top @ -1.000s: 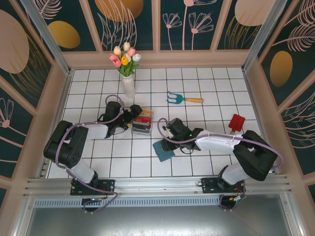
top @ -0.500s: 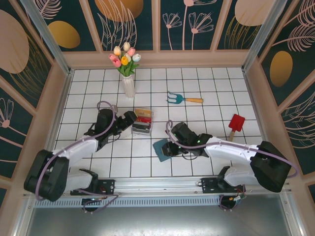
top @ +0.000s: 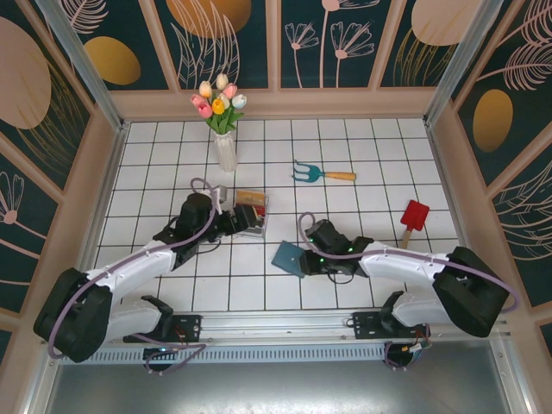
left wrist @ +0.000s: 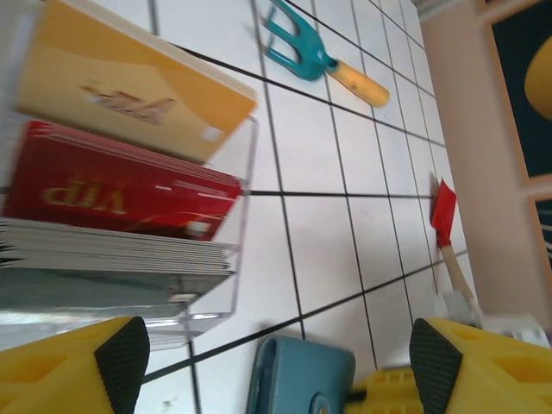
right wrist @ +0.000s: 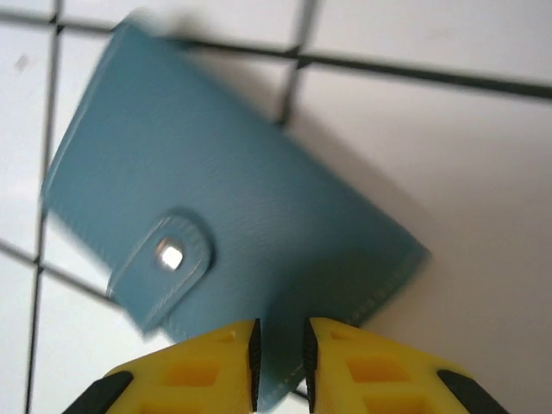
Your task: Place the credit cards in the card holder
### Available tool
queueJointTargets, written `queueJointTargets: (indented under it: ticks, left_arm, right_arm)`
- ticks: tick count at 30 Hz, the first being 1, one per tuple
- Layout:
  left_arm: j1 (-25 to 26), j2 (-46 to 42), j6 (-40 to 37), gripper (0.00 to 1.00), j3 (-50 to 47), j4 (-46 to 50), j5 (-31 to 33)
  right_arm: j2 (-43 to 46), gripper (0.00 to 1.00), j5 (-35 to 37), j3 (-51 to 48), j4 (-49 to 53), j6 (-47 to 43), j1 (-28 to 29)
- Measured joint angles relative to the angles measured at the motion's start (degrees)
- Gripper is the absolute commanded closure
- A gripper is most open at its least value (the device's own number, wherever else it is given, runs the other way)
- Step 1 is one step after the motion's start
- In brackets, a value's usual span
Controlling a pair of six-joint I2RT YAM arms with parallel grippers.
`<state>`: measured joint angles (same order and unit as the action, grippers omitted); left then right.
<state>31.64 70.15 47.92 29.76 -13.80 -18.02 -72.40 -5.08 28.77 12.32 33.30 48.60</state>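
The credit cards stand on edge in a small clear tray point(top: 251, 216): a yellow card point(left wrist: 129, 86), a red card point(left wrist: 121, 194) and grey cards point(left wrist: 103, 259). My left gripper point(top: 233, 222) point(left wrist: 278, 362) is open above the front part of the tray, with its jaws wide apart and nothing between them. The teal card holder point(top: 288, 256) point(right wrist: 233, 224) point(left wrist: 302, 379) is folded shut with its snap tab fastened. My right gripper point(top: 304, 259) point(right wrist: 280, 362) is shut on the card holder's near edge, and a shadow shows under the holder's far side.
A teal garden fork with a wooden handle point(top: 321, 172) point(left wrist: 319, 56) lies at the back centre. A red shovel point(top: 415, 216) point(left wrist: 444, 211) lies to the right. A white vase of tulips point(top: 224, 147) stands behind the tray. Wooden walls ring the tiled floor.
My right gripper has closed on the card holder, which has turned and shifted slightly. My left gripper has moved up and right, over the tray, its jaws a little narrower.
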Motion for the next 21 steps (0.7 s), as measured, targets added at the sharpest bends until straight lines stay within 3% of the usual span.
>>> queueJointTargets:
  ticks: [6, 14, 21]
  left_arm:
    - [6.8, 9.3, -1.9, 0.24, 6.8, 0.6, 0.1]
    - [14.3, 24.4, -3.7, 0.31, 19.3, 3.9, 2.2]
    - [16.3, 34.0, -4.9, 0.33, 28.9, 8.6, 5.4]
  right_arm:
    - [1.2, 0.73, -0.7, -2.6, -4.3, 0.0, -9.3]
    - [-3.8, 0.73, -2.3, -1.9, -12.0, -4.1, -12.3]
    - [-3.5, 0.7, -3.1, -1.9, -13.6, -6.6, -14.9]
